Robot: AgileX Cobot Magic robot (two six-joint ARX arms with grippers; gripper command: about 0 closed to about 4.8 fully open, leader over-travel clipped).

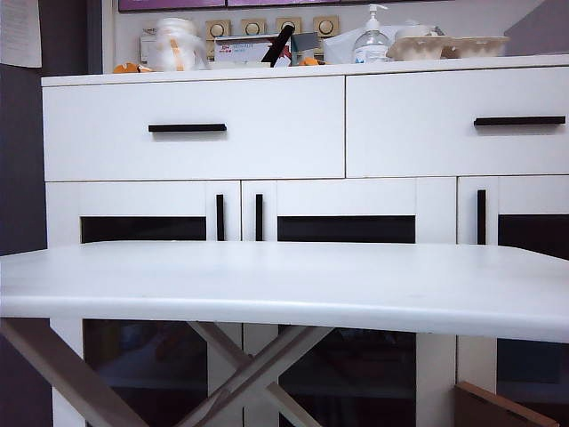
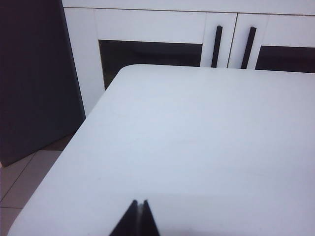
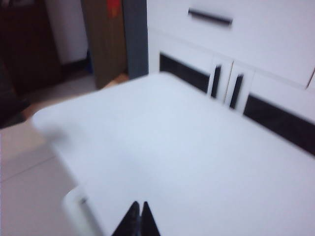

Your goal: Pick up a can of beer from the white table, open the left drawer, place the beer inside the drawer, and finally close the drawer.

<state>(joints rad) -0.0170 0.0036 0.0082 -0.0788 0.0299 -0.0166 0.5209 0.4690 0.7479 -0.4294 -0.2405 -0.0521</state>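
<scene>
A bare white desk [image 1: 284, 289] stands before a white cabinet [image 1: 62, 213], and no can of beer shows on it in any of the three views; where the can lies cannot be told from these pictures. The left drawer [image 1: 116, 129], its short black bar handle [image 1: 187, 128] set level across the front, is fully shut, flush with the matching drawer [image 1: 409, 124] beside it. Clutter lines the cabinet top, among it a clear pump bottle [image 1: 371, 43].

The left pincer [image 2: 139, 216] hangs over the desk near its front edge, towards the left front corner, its two dark tips pressed together and grasping nothing. The right pincer [image 3: 138, 219] is likewise clenched and empty, poised above the desk with its camera angled towards the far left corner, so that the left drawer's handle [image 3: 210, 18] sits in its sight; the blur in that view suggests the arm is in motion. Neither arm appears in the exterior view.

With the drawer closed and both pincers empty, the task looks to be at its end: the can is gone from the desk.
</scene>
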